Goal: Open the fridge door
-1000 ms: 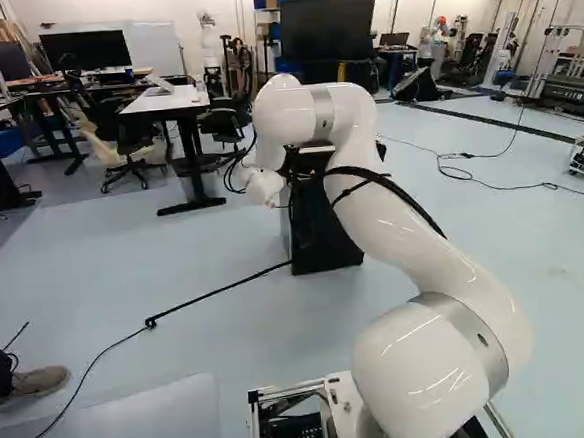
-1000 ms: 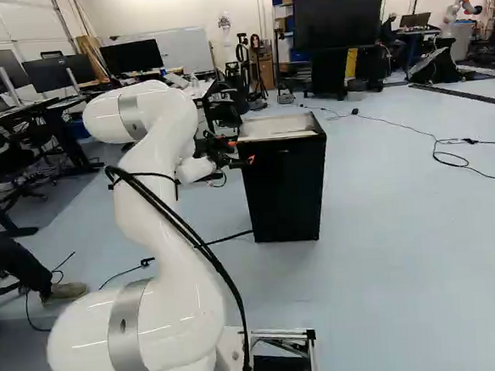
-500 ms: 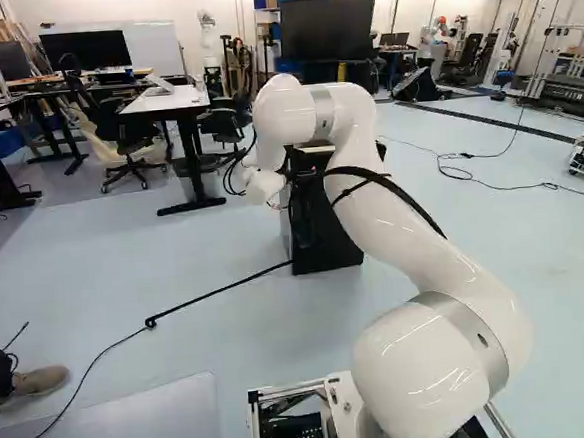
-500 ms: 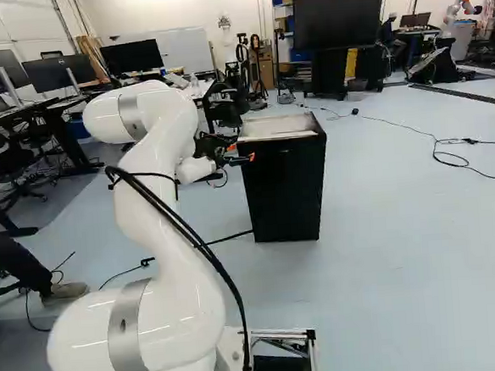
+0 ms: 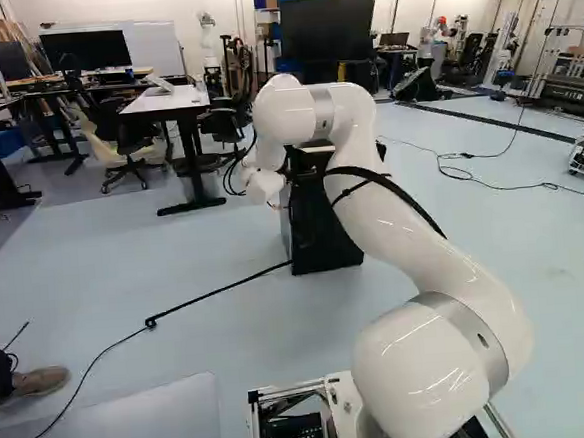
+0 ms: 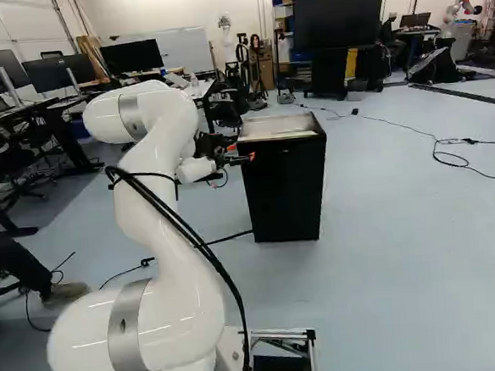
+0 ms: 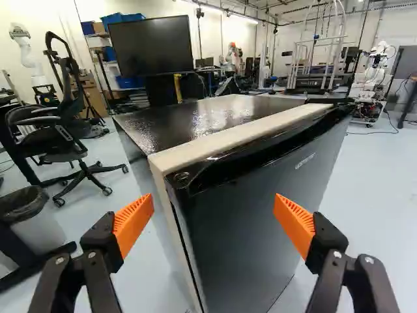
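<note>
Right base view: the black fridge (image 6: 284,191) is standing on the floor just above the middle of the frame, and the white arm (image 6: 154,183) is rising from the lower left, holding the gripper (image 6: 242,153) beside the fridge's upper left corner. In the left base view, the arm is partly hiding the fridge, which is showing near the centre. A black cable (image 5: 217,289) is running across the floor from the lower left toward the fridge's foot.

In the wrist view, the gripper (image 7: 214,205) is keeping its two fingers spread wide, with nothing pinched between the orange pads (image 7: 294,225). The fridge door (image 7: 254,215) is sitting closed, its upper corner and near edge showing ahead between the fingers; whether a pad is touching it, I cannot tell. A wheeled chair (image 7: 58,140) is standing beyond the gripper, beside the fridge.
</note>
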